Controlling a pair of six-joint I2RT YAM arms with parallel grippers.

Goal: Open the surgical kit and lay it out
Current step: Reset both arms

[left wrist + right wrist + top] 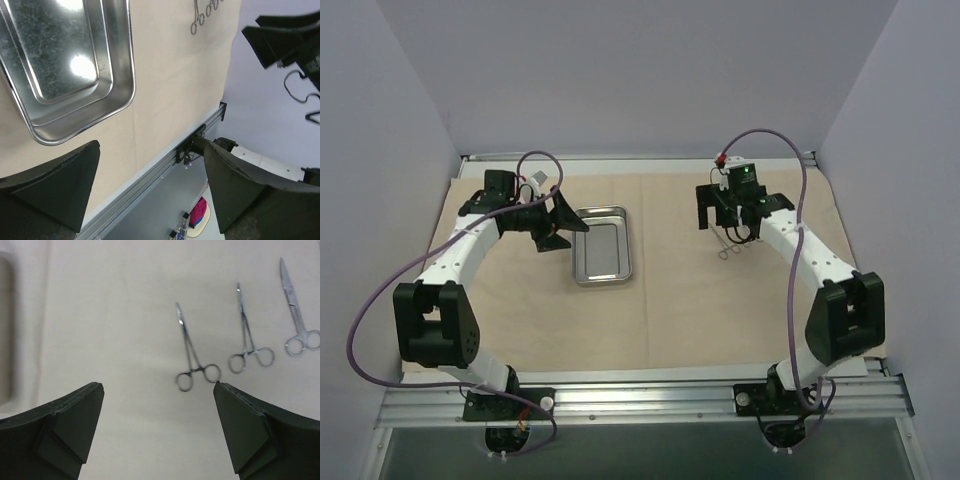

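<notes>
The beige cloth wrap (pixel 700 300) lies spread flat over the table. The shiny steel tray (pixel 603 245) sits empty on it, left of centre, and fills the upper left of the left wrist view (pixel 65 75). Three ring-handled instruments (pixel 730 247) lie side by side on the cloth at the right; the right wrist view shows them apart from each other (pixel 195 355) (pixel 250 335) (pixel 297 315). My left gripper (pixel 570 225) is open and empty beside the tray's far left corner. My right gripper (pixel 730 222) is open and empty, moving well above the instruments (pixel 202 15).
Aluminium rails (pixel 640 395) run along the near edge of the table, also seen in the left wrist view (pixel 165 165). Grey walls enclose the left, back and right sides. The right arm (pixel 290 45) shows at the top right of the left wrist view.
</notes>
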